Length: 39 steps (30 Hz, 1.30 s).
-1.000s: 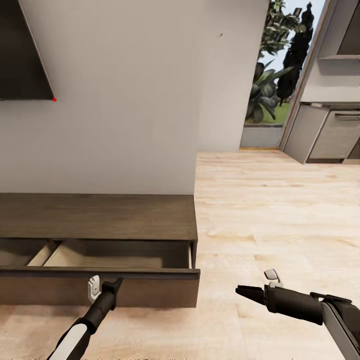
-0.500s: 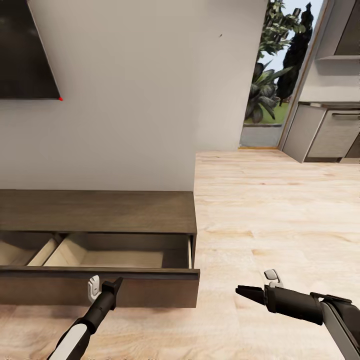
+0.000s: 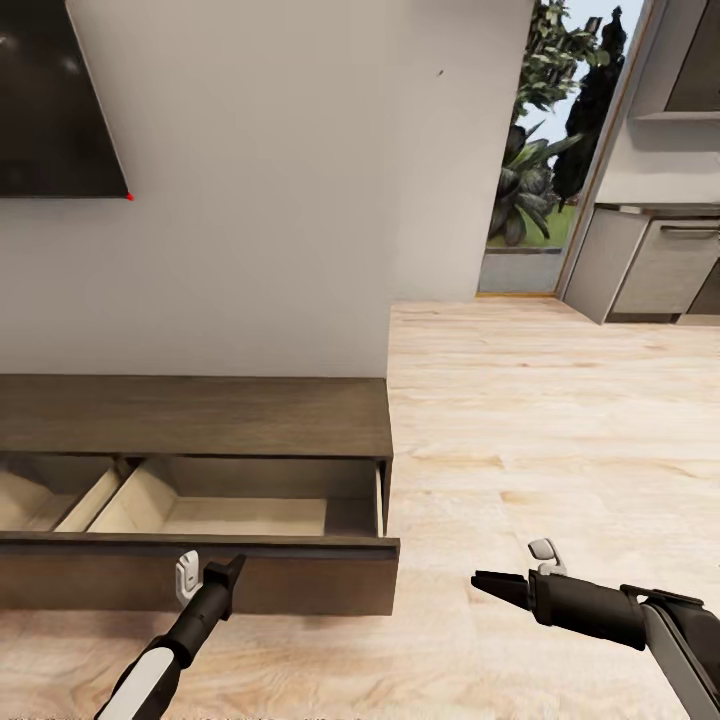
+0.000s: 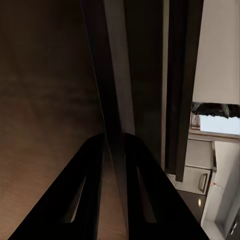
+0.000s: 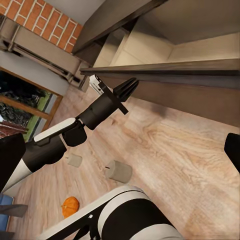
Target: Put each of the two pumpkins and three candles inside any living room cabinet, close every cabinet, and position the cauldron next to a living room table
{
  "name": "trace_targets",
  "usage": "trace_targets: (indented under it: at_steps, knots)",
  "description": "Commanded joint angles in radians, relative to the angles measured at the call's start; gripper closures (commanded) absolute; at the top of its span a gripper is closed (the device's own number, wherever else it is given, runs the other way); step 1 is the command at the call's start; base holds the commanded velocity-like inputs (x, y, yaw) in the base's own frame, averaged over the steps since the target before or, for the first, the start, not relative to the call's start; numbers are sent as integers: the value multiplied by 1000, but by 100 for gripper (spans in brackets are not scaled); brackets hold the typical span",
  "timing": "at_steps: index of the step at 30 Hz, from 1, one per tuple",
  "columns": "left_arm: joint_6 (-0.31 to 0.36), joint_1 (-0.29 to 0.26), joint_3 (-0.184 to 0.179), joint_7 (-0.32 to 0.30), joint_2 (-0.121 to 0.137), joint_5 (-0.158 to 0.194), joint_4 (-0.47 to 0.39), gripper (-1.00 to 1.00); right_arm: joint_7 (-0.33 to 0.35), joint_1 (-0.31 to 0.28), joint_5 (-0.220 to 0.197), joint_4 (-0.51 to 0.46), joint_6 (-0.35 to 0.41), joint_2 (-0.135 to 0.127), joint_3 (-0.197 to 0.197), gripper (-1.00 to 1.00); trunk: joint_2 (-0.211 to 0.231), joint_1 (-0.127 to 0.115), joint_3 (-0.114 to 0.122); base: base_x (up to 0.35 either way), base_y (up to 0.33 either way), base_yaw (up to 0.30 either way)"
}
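Observation:
The cabinet [image 3: 200,415] is a long, low dark-brown unit against the wall. Its right drawer [image 3: 240,515] stands pulled out, and its pale beige inside is bare. My left gripper [image 3: 226,573] is at the drawer front [image 4: 116,100], its fingers [image 4: 85,200] shut on either side of the top edge. My right gripper [image 3: 478,579] hovers open over the wood floor to the right of the cabinet and holds nothing. In the right wrist view two candles [image 5: 119,171] [image 5: 74,160] and one orange pumpkin [image 5: 70,206] lie on the floor behind my left arm [image 5: 95,112].
A dark TV screen [image 3: 50,100] hangs on the wall above the cabinet. Wood floor [image 3: 560,420] runs right toward a glass door with plants [image 3: 540,150] and grey kitchen units [image 3: 660,265]. A second drawer compartment [image 3: 40,495] is open at the left.
The whole head view has shifted, so the camera moved back. The drawer is further out of the cabinet and shows more of its inside. Both grippers keep their places in the picture.

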Motion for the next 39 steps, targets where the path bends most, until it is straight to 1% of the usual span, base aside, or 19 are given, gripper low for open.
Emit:
trace_targets:
  at_steps: [1,7,39]
  knots:
    - [10,0,-6,0,-1,4,-19,100,1,0,-2,0,5,0,0,-100,0,-1,-1,-40,0,0]
    - [10,0,-5,0,-1,4,-19,100,2,0,-2,0,5,0,0,-100,0,-1,-1,-109,0,0]
    - [9,0,-5,0,0,4,-19,100,1,0,-2,0,5,0,0,-100,0,-1,-1,-36,0,0]
